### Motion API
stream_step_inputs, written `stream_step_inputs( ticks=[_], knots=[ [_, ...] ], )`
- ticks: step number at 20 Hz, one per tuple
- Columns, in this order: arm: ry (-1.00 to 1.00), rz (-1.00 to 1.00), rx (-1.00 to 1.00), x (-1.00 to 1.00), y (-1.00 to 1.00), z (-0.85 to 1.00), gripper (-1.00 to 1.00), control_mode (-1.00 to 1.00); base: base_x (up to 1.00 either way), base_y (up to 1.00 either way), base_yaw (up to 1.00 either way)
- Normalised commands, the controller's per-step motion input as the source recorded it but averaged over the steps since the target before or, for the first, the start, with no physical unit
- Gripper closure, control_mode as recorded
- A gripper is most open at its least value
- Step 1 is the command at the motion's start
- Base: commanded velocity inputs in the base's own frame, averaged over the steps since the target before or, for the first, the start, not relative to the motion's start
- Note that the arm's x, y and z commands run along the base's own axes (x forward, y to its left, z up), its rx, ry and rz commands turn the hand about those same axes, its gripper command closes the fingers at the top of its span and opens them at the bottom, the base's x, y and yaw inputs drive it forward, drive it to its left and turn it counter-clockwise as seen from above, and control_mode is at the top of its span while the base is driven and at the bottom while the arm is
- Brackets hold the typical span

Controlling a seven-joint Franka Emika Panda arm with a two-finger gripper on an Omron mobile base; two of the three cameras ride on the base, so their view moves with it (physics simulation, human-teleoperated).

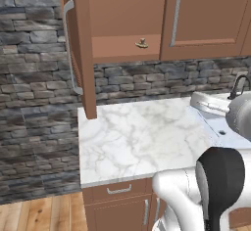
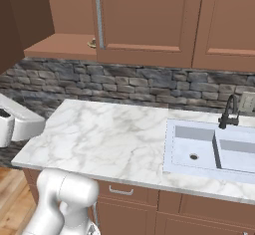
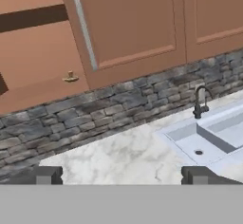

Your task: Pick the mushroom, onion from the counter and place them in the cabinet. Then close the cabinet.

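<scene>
The tiny tan mushroom (image 1: pixel 141 43) (image 2: pixel 92 43) (image 3: pixel 70 77) sits on the bottom board of the brown wall cabinet (image 1: pixel 122 49), near its front edge. The cabinet's left door (image 1: pixel 78 44) stands swung open; its right door (image 1: pixel 206 14) is shut. The onion is out of view. My gripper (image 3: pixel 122 175) is open with nothing between its fingertips (image 3: pixel 47 174). It hovers above the white marble counter (image 1: pixel 132 137) (image 2: pixel 109 139) and faces the stone wall and cabinet from a distance.
A white sink (image 2: pixel 209 149) (image 3: pixel 209 140) with a dark faucet (image 2: pixel 229 112) (image 3: pixel 201 102) is set into the counter's right part. The open door's edge reaches down close to the counter's back left corner. Brown drawers (image 1: pixel 117 191) lie below.
</scene>
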Motion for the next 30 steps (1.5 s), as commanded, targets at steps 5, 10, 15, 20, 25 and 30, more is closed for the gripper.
stream_step_inputs(
  ticks=[5, 10, 15, 20, 25, 30],
  knots=[
    [0.16, 0.13, -0.17, -0.55, 0.82, 0.27, -1.00, -1.00, 0.00, 0.00, 0.00],
    [0.20, 0.07, -0.29, -0.20, 0.96, 0.03, -1.00, -1.00, 0.00, 0.00, 0.00],
    [0.10, 0.01, -0.47, 0.01, 0.93, -0.07, -1.00, -1.00, 0.00, 0.00, 0.00],
    [-0.13, 0.00, -0.69, 0.28, 0.90, -0.22, -1.00, -1.00, 0.00, 0.00, 0.00],
    [-0.10, 0.00, -0.63, 0.40, 0.95, -0.17, -1.00, -1.00, 0.00, 0.00, 0.00],
    [-0.10, -0.01, -0.54, 0.63, 0.83, 0.00, -1.00, -1.00, 0.00, 0.00, 0.00]
  ],
)
